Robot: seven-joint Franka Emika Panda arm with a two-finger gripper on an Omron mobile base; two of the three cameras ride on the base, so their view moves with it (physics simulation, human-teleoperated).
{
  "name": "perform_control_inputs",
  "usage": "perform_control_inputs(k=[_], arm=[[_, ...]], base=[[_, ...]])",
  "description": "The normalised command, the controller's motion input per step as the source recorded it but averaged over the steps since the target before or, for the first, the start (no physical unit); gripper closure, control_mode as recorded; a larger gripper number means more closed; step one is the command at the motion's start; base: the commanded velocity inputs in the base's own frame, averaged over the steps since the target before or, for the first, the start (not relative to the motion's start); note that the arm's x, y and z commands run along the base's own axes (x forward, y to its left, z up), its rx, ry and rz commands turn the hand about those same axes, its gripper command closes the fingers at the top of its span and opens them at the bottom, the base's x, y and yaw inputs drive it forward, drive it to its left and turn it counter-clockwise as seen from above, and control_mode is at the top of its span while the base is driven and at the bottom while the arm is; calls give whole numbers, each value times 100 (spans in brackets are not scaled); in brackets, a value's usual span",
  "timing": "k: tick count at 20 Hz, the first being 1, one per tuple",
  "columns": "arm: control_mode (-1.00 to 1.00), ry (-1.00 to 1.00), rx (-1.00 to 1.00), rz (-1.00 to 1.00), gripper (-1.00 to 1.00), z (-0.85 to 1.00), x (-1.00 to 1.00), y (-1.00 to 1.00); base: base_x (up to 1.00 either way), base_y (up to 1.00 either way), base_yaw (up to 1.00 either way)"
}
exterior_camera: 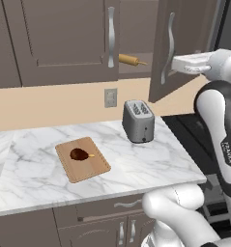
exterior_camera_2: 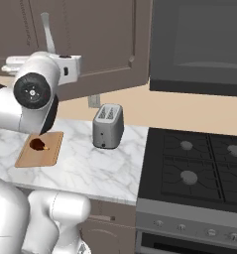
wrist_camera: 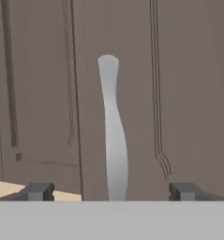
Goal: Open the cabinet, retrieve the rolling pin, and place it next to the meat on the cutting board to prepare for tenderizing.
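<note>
The cabinet (exterior_camera: 64,38) hangs above the counter with its right door (exterior_camera: 184,34) swung partly out. Through the gap, the rolling pin (exterior_camera: 131,60) lies on the inner shelf. My gripper (exterior_camera: 172,64) is open at that door's curved silver handle (wrist_camera: 112,131); in the hand view the handle stands between my spread fingertips (wrist_camera: 38,191), untouched by either, gripper (wrist_camera: 112,192). Down on the counter the meat (exterior_camera: 79,154) rests on the cutting board (exterior_camera: 95,166), also seen as meat (exterior_camera_2: 37,144) on the board (exterior_camera_2: 50,149).
A silver toaster (exterior_camera: 138,120) stands on the marble counter (exterior_camera: 151,159) right of the board. A wall outlet (exterior_camera: 110,97) sits behind it. A black stove (exterior_camera_2: 199,163) adjoins the counter on the right, under a dark microwave (exterior_camera_2: 199,44).
</note>
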Motion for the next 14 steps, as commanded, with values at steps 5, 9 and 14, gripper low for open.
perform_control_inputs(k=[5, 9, 14], arm=[[-100, -22, -14, 2, -100, 27, -49, 43], [-100, -19, -30, 0, -100, 11, -41, 97], [-100, -3, -39, -6, -100, 0, -10, 100]], base=[[0, 0, 0], [0, 0, 0], [0, 0, 0]])
